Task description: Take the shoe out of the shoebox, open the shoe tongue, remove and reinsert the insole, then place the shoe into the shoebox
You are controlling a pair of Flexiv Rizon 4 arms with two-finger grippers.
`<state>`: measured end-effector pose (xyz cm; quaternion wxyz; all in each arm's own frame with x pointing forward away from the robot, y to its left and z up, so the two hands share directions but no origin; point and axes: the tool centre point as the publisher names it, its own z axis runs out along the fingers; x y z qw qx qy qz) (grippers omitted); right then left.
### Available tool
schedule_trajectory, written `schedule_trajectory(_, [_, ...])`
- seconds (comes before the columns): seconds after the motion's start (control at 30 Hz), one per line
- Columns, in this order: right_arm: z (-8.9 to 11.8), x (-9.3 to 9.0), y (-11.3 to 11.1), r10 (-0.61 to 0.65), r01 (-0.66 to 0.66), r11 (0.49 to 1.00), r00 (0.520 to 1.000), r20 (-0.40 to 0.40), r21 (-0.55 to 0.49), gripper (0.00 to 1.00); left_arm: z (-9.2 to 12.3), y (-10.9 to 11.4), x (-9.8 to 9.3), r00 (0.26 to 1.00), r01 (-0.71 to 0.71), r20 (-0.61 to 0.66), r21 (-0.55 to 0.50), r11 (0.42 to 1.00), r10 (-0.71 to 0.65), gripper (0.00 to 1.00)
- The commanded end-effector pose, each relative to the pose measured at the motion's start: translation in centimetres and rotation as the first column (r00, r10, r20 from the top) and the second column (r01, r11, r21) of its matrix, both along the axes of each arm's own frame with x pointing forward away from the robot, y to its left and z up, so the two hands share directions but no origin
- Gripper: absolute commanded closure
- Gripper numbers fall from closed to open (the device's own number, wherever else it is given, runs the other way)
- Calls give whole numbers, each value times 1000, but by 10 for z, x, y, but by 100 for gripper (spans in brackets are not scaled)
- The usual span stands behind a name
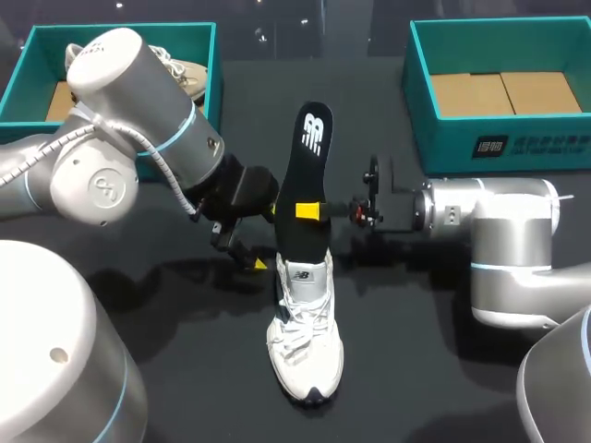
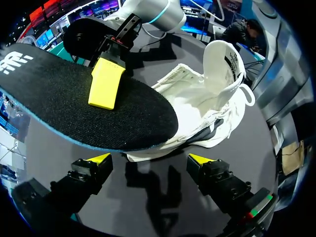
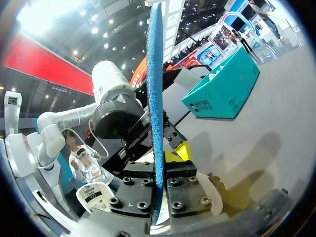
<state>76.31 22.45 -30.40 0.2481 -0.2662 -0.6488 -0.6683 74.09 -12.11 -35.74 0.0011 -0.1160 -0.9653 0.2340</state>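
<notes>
Black and matt, the tabletop [image 1: 434, 369] takes soft shadows from both arms. At its far corners sit two open boxes. The left teal cardboard shoebox [image 1: 28, 69] has a pale laced shoe [image 1: 185, 76] lying inside, and the right teal cardboard shoebox [image 1: 503, 143] shows only its brown cardboard floor.

Between the arms, outside both boxes, the white lace-up sneaker [image 1: 305, 346] stands on its sole on the table, toe pointing away from the boxes and tongue pulled up.

The long black foam insole [image 1: 311, 171] with a white logo and blue underside is raised over the sneaker's heel end. Its lower end reaches the shoe's opening; whether it sits inside I cannot tell.

The right gripper [image 1: 309, 210] pinches the insole at mid-length, one yellow tip on each face, fingers pressed tight against it.

The left gripper [image 2: 149, 160] hangs low beside the sneaker's heel with its fingers spread wide and nothing between them.
</notes>
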Motion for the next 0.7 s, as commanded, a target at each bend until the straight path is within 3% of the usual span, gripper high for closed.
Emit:
schedule_trajectory(0.03, [-6, -9, 1, -7, 7, 1000, 1000, -9, -4, 100, 0, 1, -1, 1000, 0, 1, 0, 1000, 0, 0])
schedule_trajectory(0.7, [-28, -28, 1, 13, -17, 998, 998, -56, -66, 100, 0, 1, -1, 1000, 0, 1, 0, 1000, 0, 0])
